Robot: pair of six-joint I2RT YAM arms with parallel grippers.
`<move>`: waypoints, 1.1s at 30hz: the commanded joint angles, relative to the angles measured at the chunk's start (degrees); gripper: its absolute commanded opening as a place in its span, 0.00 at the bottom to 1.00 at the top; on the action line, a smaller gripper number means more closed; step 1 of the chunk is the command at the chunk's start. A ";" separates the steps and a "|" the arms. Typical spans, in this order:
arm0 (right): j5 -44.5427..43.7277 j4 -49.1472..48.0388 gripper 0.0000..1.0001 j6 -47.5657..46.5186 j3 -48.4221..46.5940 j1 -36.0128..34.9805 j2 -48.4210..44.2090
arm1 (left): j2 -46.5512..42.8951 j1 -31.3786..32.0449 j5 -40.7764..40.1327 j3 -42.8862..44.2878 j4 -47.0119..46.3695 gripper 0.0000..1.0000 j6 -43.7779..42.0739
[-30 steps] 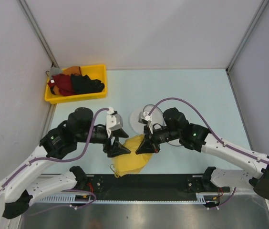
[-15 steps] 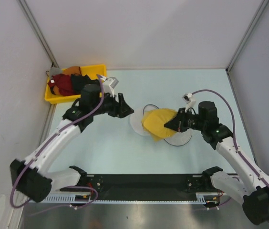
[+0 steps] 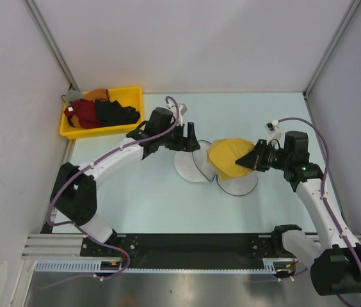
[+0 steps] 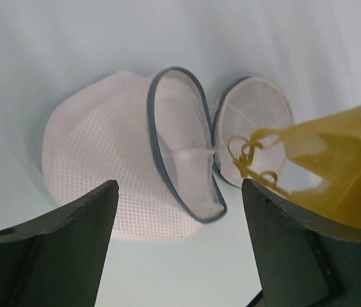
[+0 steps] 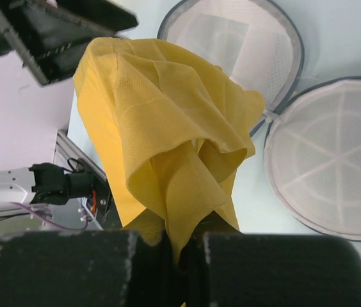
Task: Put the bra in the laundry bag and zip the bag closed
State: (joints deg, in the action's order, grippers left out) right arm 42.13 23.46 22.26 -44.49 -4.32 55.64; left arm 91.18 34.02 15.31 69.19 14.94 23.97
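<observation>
The laundry bag (image 3: 189, 169) lies open mid-table, a white mesh clamshell with dark rims. One half (image 4: 97, 166) bulges as a dome; the other half (image 5: 334, 160) lies flat to its right. The yellow bra (image 3: 230, 158) hangs over the hinge and the flat half, pinched at one edge by my right gripper (image 3: 252, 160), which is shut on it (image 5: 184, 246). My left gripper (image 3: 189, 137) hovers just behind the domed half, jaws open and empty (image 4: 179, 214). In the left wrist view the bra (image 4: 347, 166) dangles its strap loops in front of the far half.
A yellow plastic bin (image 3: 132, 96) holding red, black and orange clothes stands at the back left. Grey walls close in on both sides. The black base rail (image 3: 193, 246) runs along the near edge.
The right gripper has carried the bra from the near edge up and right, over the bag. The left arm has swung away to the back of the bag, and its jaws have widened.
</observation>
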 commanded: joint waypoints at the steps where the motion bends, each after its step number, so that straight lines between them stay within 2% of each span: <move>1: 4.54 -0.78 0.00 -0.56 -1.83 0.19 2.72 | 4.79 0.34 -5.37 6.12 0.78 0.80 -1.11; 6: 3.23 -5.53 0.00 1.21 -1.21 -1.13 6.67 | 9.53 0.87 -10.12 10.43 3.78 0.73 -3.48; 11: 0.76 -9.57 0.00 2.61 -1.21 -3.85 11.06 | 13.58 1.14 -8.90 13.86 5.27 0.55 -4.72; 12: 0.67 -10.10 0.00 3.05 -1.21 -4.03 11.68 | 14.29 1.22 -8.72 14.22 5.36 0.49 -4.81; 14: 0.41 -11.51 0.00 3.49 -1.13 -4.12 13.61 | 14.64 1.22 -8.11 14.40 5.28 0.42 -4.81; 15: 0.41 -12.03 0.00 3.93 -1.13 -4.21 14.23 | 14.99 1.31 -7.58 14.57 5.28 0.35 -4.89; 20: 0.15 -14.59 0.00 4.90 -1.21 -4.30 16.43 | 15.44 1.49 -6.43 15.54 5.80 0.19 -5.95; 21: -0.11 -14.93 0.00 4.90 -1.30 -4.30 16.87 | 15.35 1.57 -6.26 15.36 5.89 0.09 -5.95; 23: -0.20 -15.46 0.00 5.33 -1.21 -4.30 18.10 | 14.65 1.49 -5.82 14.84 5.72 0.02 -5.60; 33: -7.40 -18.80 0.00 5.77 -1.83 -9.91 26.18 | 6.74 2.37 -0.72 8.69 1.50 0.00 -1.65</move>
State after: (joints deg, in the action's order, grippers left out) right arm 38.94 8.08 28.05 -44.56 -11.46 79.26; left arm 103.72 35.46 11.38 79.53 19.62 20.14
